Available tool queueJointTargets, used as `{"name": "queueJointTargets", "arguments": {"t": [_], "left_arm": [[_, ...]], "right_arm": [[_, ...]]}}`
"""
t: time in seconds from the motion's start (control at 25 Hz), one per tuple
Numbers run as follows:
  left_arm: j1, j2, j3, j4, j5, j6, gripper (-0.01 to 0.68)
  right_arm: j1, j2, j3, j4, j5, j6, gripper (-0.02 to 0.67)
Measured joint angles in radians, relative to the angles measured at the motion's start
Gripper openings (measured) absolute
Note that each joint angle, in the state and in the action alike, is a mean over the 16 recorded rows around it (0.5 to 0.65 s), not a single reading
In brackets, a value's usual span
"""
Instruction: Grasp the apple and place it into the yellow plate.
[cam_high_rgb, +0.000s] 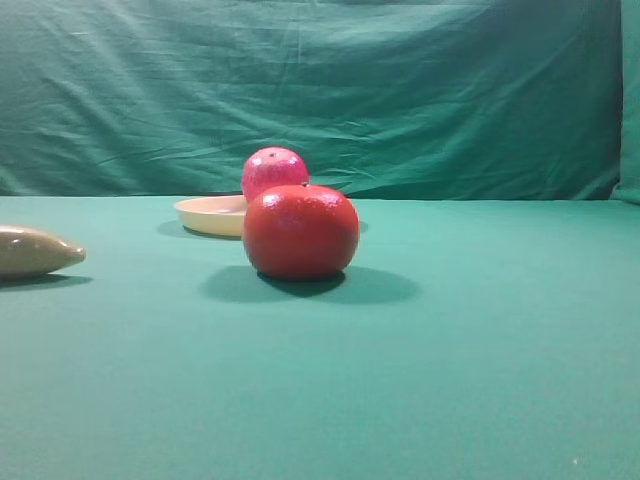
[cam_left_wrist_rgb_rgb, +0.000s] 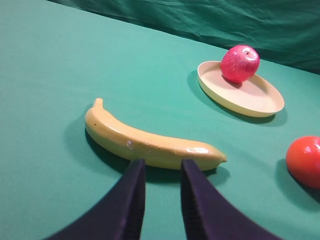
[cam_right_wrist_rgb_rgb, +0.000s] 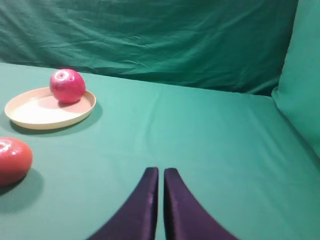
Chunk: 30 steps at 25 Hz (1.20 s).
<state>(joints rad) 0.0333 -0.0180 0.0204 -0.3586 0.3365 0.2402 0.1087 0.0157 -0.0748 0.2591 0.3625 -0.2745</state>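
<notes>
a: left gripper (cam_left_wrist_rgb_rgb: 161, 172) status?
b: jaws a little apart, nothing held. banana (cam_left_wrist_rgb_rgb: 150, 141) lies just past the tips.
a: right gripper (cam_right_wrist_rgb_rgb: 160, 176)?
b: fingers nearly touching, holding nothing, bare green cloth (cam_right_wrist_rgb_rgb: 210, 135) beyond.
a: orange-red fruit (cam_high_rgb: 301, 231)?
b: on the cloth, nearer than the plate.
a: apple (cam_left_wrist_rgb_rgb: 240, 63)?
b: sits in the yellow plate (cam_left_wrist_rgb_rgb: 250, 97), toward its far rim.

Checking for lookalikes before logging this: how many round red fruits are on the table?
2. The apple sits on the yellow plate, near its far rim. The orange-red fruit rests on the cloth in front of the plate. None seems hidden.
</notes>
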Motion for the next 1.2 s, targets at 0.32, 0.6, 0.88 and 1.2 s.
{"name": "queueJointTargets", "arguments": {"t": [0.32,0.6,0.88,1.2], "left_arm": [[0.0,0.0,0.0,0.0,0.0,0.0,0.157],[0.0,0.0,0.0,0.0,0.0,0.0,0.157],[0.0,0.0,0.0,0.0,0.0,0.0,0.157],[0.0,0.0,0.0,0.0,0.0,0.0,0.157]], "right_arm": [[-0.021,-0.027,0.094,-0.01,-0.022,0.003,0.0],[-0.021,-0.027,0.102,-0.028,-0.001,0.004,0.0],[-0.021,-0.027,0.102,-0.04,0.016,0.004,0.0],[-0.021,-0.027,0.102,-0.041,0.016,0.004,0.0]]}}
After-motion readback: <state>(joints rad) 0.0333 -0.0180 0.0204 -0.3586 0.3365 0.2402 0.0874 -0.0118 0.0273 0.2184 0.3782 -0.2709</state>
